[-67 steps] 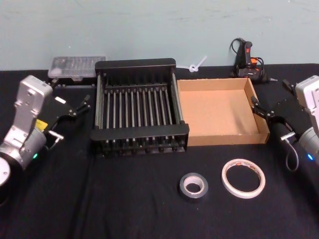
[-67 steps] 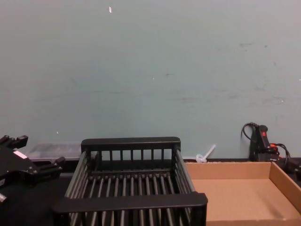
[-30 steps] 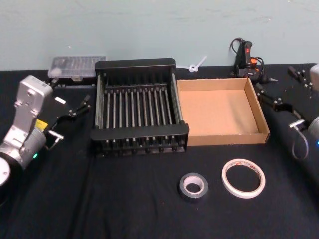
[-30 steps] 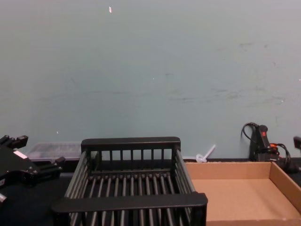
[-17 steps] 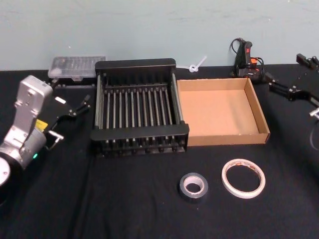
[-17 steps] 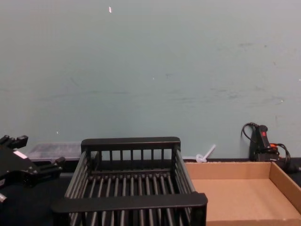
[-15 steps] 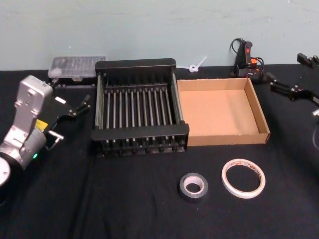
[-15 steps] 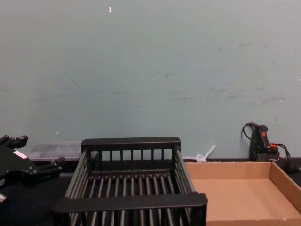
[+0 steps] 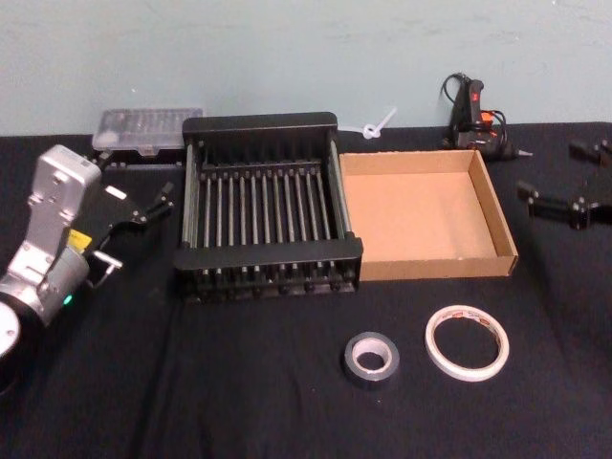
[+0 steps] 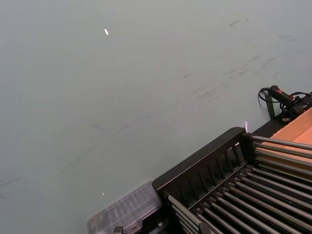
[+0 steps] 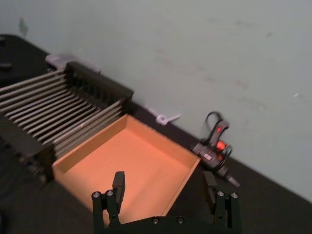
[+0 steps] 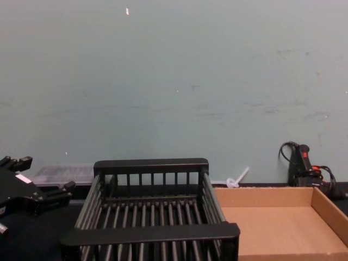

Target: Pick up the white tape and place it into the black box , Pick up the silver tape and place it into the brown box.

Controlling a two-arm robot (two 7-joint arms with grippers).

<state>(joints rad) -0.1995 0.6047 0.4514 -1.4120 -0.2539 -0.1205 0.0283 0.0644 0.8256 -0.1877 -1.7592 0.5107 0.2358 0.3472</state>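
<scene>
The right gripper (image 9: 562, 178) hangs with its jaws spread and empty, right of the brown box (image 9: 504, 228). The left gripper (image 9: 142, 207), also parted and empty, sits left of the black box (image 9: 273, 255). The white tape (image 9: 467, 341) lies flat near the front, just right of the silver tape (image 9: 371, 359). The white ring looks light, thin and slightly flexible; pinching across its wall seems best. The chunky silver roll appears stiffer and heavier, its surface slick. The crate is slatted plastic, the tray matte cardboard.

The head camera looks steeply down on the desk (image 9: 239, 382); the chest camera sits low, facing the wall. All 4 views share the black box (image 9: 263, 129) and the brown box (image 9: 497, 220).
</scene>
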